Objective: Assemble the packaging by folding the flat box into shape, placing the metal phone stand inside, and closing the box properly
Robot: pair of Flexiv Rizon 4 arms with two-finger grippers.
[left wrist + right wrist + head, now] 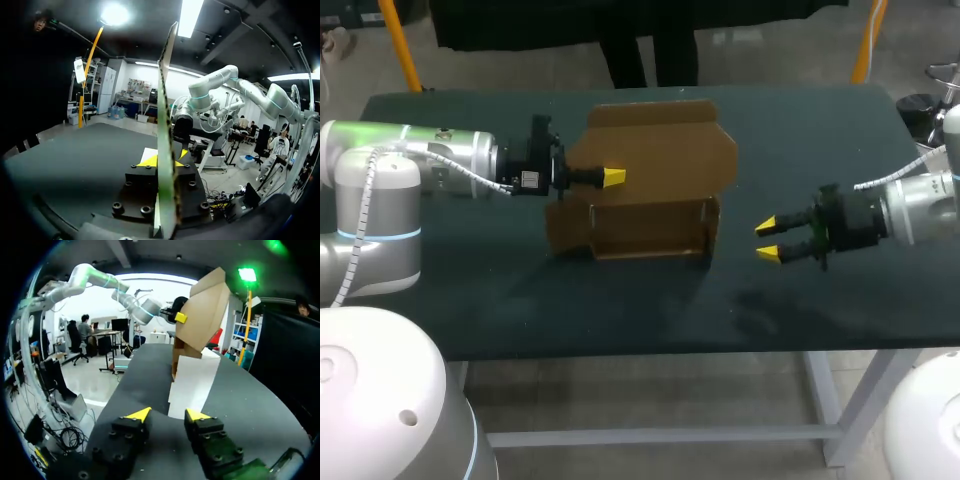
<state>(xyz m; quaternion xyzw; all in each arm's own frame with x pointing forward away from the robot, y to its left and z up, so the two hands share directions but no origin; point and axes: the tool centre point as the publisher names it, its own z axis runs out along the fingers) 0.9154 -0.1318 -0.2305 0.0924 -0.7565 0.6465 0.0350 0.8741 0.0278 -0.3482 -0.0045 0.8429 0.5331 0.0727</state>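
As seen from above, brown cardboard box [650, 190] near the middle of the dark worktop [520, 300], partly folded: low front wall and side walls upright, wide lid panel raised behind them. Left hand [613, 177] in from the left at the box's left side, one yellow tip showing against the cardboard. Right hand [769, 240] to the right of the box, near it but apart, both yellow tips spread with a clear gap, holding nothing.

Through the left wrist, a panel of the box [167, 125] edge-on and upright, running straight up between the fingers of the left hand [165, 159]. A yellow tip on each side, pressed to the card, so clamped on the box. Beyond the panel, right arm [210, 85], partly hidden by it.

Through the right wrist, right hand [168, 415] low over the worktop [250, 410], fingers parted, nothing between them. Box [202, 320] ahead and apart, lid raised and tilted. Left hand [180, 317] at its far side, yellow tip against the cardboard.
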